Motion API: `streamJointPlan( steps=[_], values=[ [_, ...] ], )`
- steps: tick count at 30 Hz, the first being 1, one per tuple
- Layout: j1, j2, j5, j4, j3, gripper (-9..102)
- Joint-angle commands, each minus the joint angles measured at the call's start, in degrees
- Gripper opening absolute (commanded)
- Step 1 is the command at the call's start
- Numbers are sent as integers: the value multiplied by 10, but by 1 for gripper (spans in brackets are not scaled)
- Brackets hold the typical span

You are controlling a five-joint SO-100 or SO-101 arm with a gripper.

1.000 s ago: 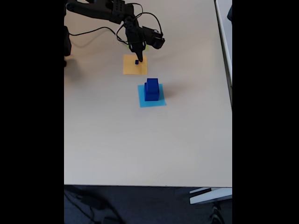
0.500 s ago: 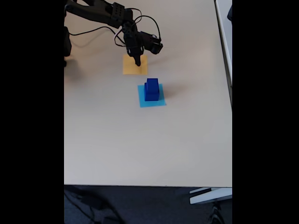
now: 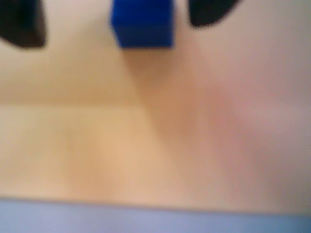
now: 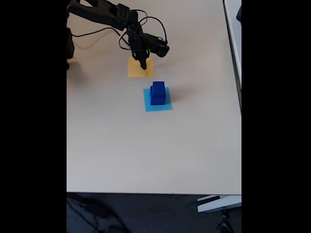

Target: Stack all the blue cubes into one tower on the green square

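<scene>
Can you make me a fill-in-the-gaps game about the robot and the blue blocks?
1. The stack of blue cubes stands on the light ____ square.
2. The gripper hangs over the ____ square.
3. In the wrist view, the small cube between the two dark fingertips is ____.

Missing words: blue; orange; blue

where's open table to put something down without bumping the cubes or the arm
The pale tabletop is bare from the light blue paper square down to the near edge, and along both sides. It is crowded at the top: black gripper over the orange paper square, stacked dark blue cubes beside.
</scene>
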Motion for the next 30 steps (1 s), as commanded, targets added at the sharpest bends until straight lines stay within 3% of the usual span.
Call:
streamJointPlan(
  steps=[1, 30],
  values=[
    [-6, 2, 7, -2, -2, 14],
    [-14, -12, 11, -7, 0, 11]
  ],
)
